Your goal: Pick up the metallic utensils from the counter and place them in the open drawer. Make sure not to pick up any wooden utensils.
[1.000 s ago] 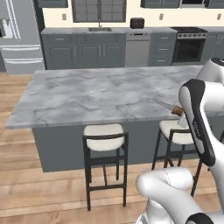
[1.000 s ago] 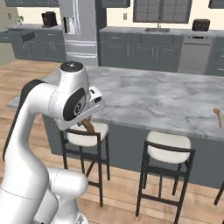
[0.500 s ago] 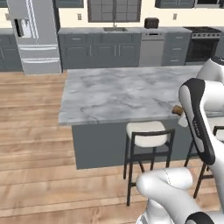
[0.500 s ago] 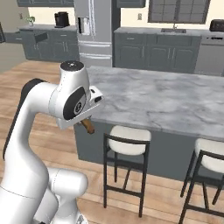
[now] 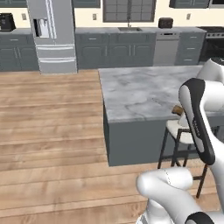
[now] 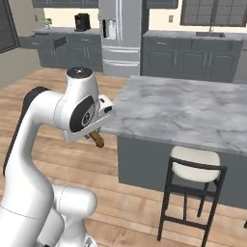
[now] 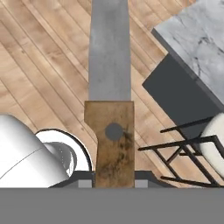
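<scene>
My gripper [image 7: 113,180] is shut on a metallic utensil [image 7: 110,57], a knife with a flat grey blade and a brown riveted handle that points away over the wood floor. The handle's brown end pokes out under the hand [image 6: 97,139] and beside the forearm [image 5: 177,109]. The gripper hangs off the corner of the marble counter [image 6: 193,106] [image 5: 144,89] [image 7: 199,37]. Far off at the left wall cabinets, the open drawer [image 6: 58,42] stands pulled out. No wooden utensils are in view.
Black stools with white seats stand against the island [image 6: 195,166] [image 5: 181,129] [image 7: 210,135]. A steel fridge [image 5: 52,35] [image 6: 120,34] and dark cabinets line the back wall. Wood floor [image 5: 52,131] stretches wide to the left of the island.
The base has driven left, so the island and stools slid right in both base views and the fridge came nearer the middle. The grip on the knife is unchanged.
</scene>
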